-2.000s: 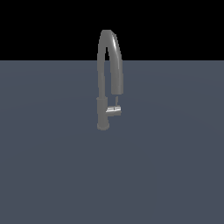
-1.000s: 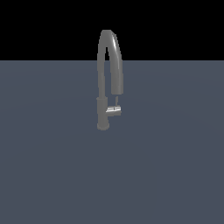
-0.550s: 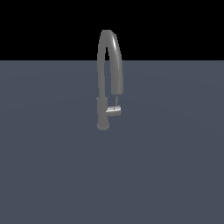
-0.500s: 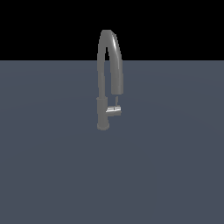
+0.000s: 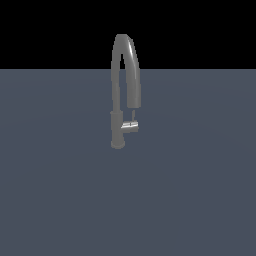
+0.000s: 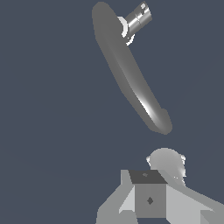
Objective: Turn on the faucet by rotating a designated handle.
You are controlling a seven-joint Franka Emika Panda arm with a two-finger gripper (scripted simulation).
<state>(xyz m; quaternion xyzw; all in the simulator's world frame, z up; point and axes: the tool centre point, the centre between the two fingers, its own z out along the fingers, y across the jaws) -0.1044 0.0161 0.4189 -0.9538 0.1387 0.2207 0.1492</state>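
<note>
So the handle (image 5: 130, 127) is that little shiny silver stub sticking out sideways from the lower part of the faucet (image 5: 120, 95), pointing toward the exterior view's right. It sits just above the thicker round base, and there's a thin pin rising from its outer end, almost under the spout's open tip. The faucet itself is dark grey, standing upright about mid-scene on a flat slate-blue surface (image 5: 60, 200), with a tall arch that curls over and comes back down on the handle's side.

From the wrist view you're looking down along the arch, so the faucet (image 6: 131, 74) shows up as a long foreshortened grey shape, with the handle (image 6: 138, 19) poking off the far end, bright and banded.

The claw (image 6: 151, 199) only shows in the wrist view, as pale grey blocky pieces with a darker square face carrying a small diamond mark. It's well clear of the faucet and not touching the handle. It has nothing in it that I can see, but I honestly can't tell how wide it's spread from this angle.

No writing, brands or labels anywhere.
</note>
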